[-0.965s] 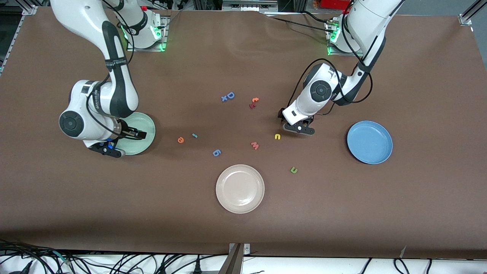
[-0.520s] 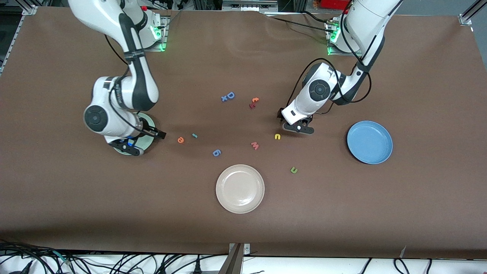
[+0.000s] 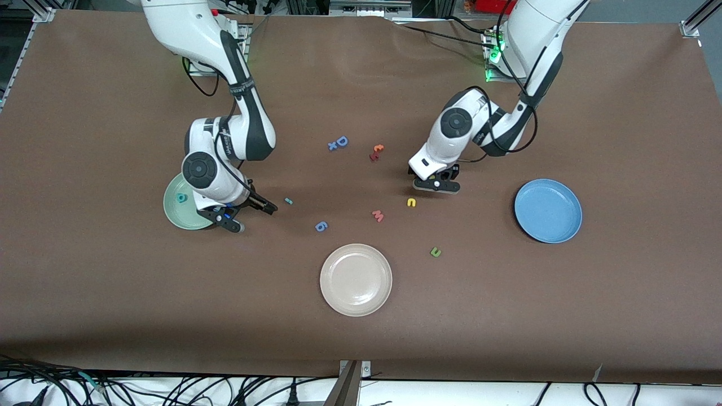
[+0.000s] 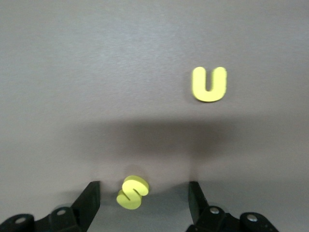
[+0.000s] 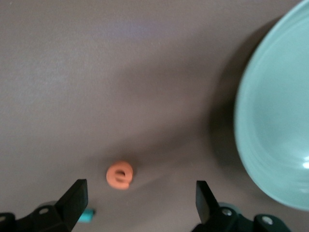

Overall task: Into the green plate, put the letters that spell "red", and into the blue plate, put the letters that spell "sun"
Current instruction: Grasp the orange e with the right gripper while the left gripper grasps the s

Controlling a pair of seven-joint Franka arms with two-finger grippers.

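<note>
Plates: one green (image 3: 176, 213), one blue (image 3: 547, 210), one cream (image 3: 356, 279).

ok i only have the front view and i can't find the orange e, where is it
Observer: The right wrist view shows the orange e below the right hand, in line with the gap between its open fingers and apart from the green plate.
Operator: can't see the yellow s either
Observer: The left wrist view shows the yellow s between the open fingers of the left hand, not gripped.
Operator: touching the yellow u?
Observer: No, the yellow u lies well apart from it.
</note>
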